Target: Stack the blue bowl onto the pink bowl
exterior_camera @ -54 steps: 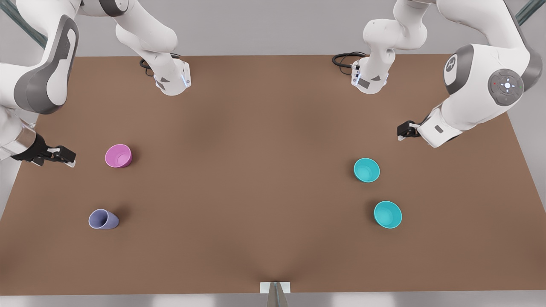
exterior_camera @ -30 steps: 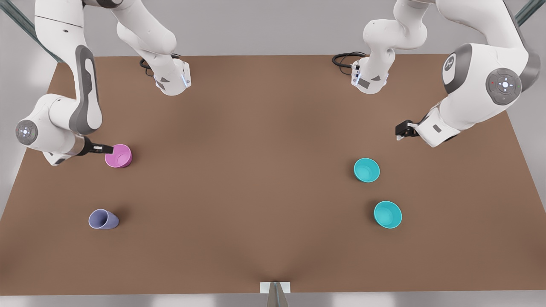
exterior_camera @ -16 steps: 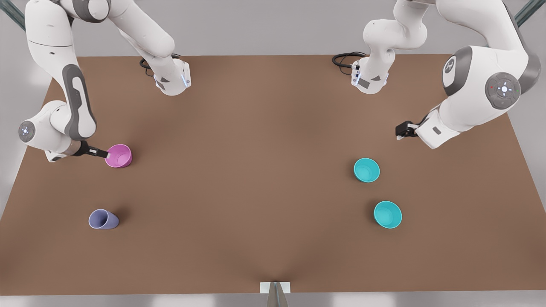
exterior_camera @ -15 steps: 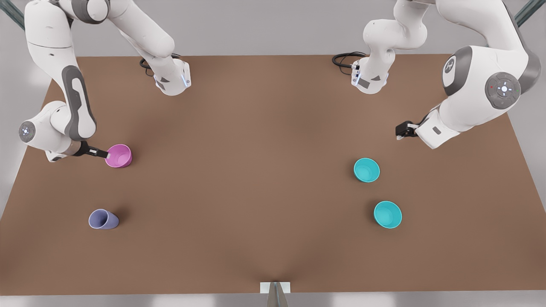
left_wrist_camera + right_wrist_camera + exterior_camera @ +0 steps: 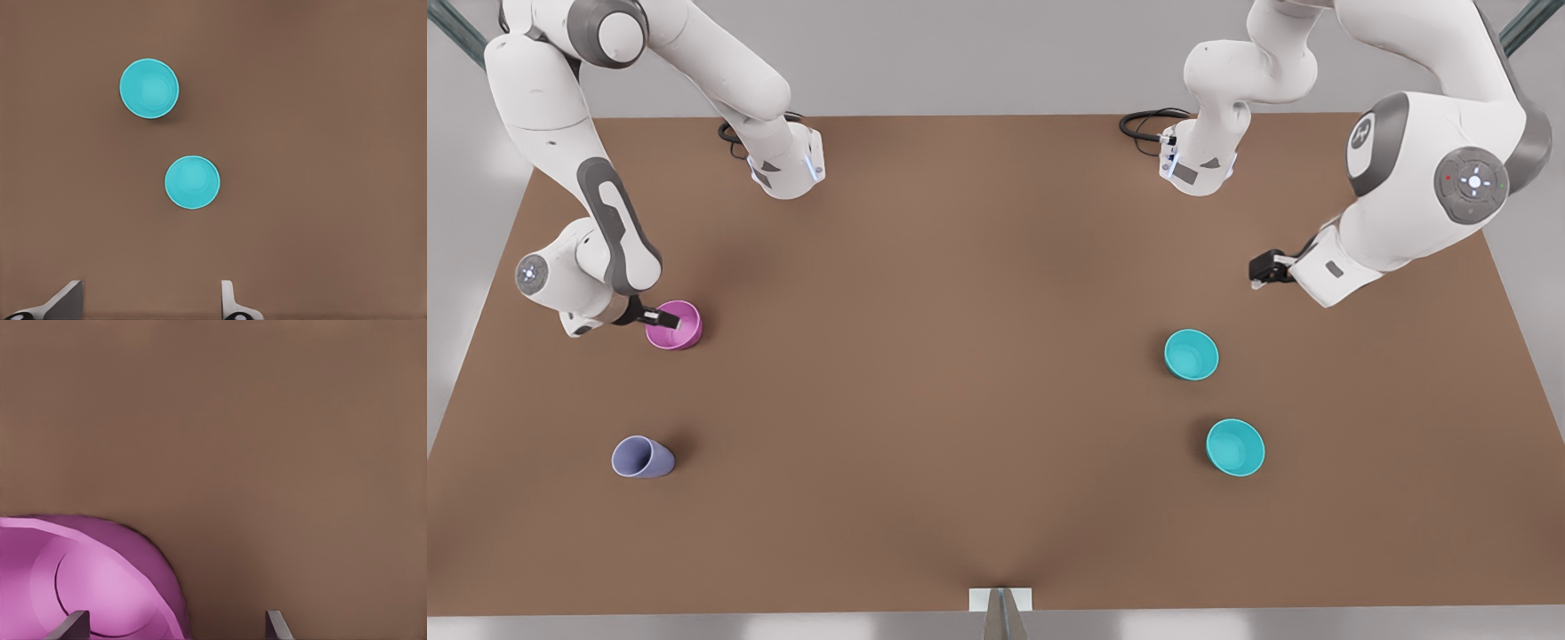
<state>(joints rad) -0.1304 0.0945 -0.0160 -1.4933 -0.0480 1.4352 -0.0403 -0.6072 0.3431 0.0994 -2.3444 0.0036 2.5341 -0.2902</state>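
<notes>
Here the right gripper (image 5: 669, 316) straddles the pink bowl (image 5: 680, 331) rim, fingers apart.

Blue bowl (image 5: 1191, 354) and pink bowl (image 5: 675, 325) stand upright, well apart.

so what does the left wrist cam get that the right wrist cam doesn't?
Left wrist view, not the right: two turquoise bowls, upright and apart, ahead of the open left claw.
Right wrist view, not the left: the pink bowl, with the open right claw straddling its wall, one finger over the inside, the other outside.
Both: the brown table and that arm's own spread fingertips.
</notes>
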